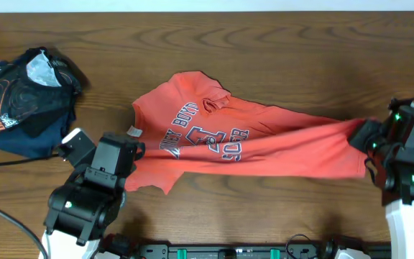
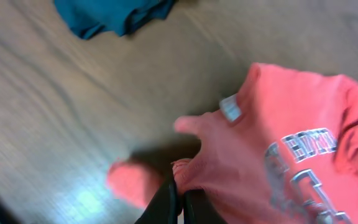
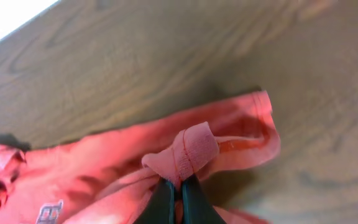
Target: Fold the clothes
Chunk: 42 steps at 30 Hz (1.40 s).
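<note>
The clothes, a coral T-shirt with dark blue block lettering, lies stretched across the middle of the wooden table. My left gripper is shut on its left edge near the collar; in the left wrist view the coral fabric bunches up between the dark fingers. My right gripper is shut on the shirt's right end. The right wrist view shows a folded hem pinched between the fingertips, lifted high off the wood. The shirt hangs taut between both grippers.
A dark navy printed garment lies crumpled at the table's far left; its teal-blue edge shows at the top of the left wrist view. A cable runs along the left front. Bare wood lies behind the shirt.
</note>
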### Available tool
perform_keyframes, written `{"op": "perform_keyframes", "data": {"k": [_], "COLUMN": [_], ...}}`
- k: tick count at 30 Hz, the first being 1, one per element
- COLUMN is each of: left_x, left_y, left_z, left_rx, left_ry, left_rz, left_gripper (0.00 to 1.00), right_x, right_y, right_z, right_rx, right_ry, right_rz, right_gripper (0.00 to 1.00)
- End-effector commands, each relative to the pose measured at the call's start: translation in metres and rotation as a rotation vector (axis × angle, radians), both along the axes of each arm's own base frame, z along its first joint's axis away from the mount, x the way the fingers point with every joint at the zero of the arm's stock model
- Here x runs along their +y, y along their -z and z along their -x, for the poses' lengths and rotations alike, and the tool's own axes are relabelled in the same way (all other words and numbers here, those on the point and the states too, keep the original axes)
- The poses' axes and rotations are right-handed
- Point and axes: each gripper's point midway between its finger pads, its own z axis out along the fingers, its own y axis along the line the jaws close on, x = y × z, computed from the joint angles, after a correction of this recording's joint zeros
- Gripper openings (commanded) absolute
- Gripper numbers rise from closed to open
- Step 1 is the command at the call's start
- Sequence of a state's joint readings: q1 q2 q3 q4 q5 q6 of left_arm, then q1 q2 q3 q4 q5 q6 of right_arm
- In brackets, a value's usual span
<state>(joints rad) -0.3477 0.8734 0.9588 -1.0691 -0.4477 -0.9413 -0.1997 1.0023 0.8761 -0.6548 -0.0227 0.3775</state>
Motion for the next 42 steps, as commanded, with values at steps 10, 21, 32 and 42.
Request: {"op": "perform_keyframes", "data": {"k": [10,21,32,42], "left_x": [-0.030,-0.031,-0.041,-0.041], "left_y": [0.064,0.109,0.115,0.116], "left_z": [-0.092,-0.092,-0.086,-0.084], "left_rx": [0.079,0.239,0.279,0.287], "left_ry": [0.014,0.035,0.064,0.065], "left_rz": [-0.047,-0.108,-0.048,-0.050], "left_gripper": [0.06,0.06,0.06,0.06], "right_x": [-0.014,-0.017,-0.035,-0.032], "right_y": [0.109,0.152,0.159,0.165], "right_z": [-0.119,-0.069,-0.049,-0.044], "right_rx": [0.012,0.281,0.370,0.389], "right_ry": [-0.045,0.015,0.088,0.099], "right_rz": [-0.082,-0.079,0.007,-0.019], "right_gripper": [0.99,0.99,0.69,0.46]}}
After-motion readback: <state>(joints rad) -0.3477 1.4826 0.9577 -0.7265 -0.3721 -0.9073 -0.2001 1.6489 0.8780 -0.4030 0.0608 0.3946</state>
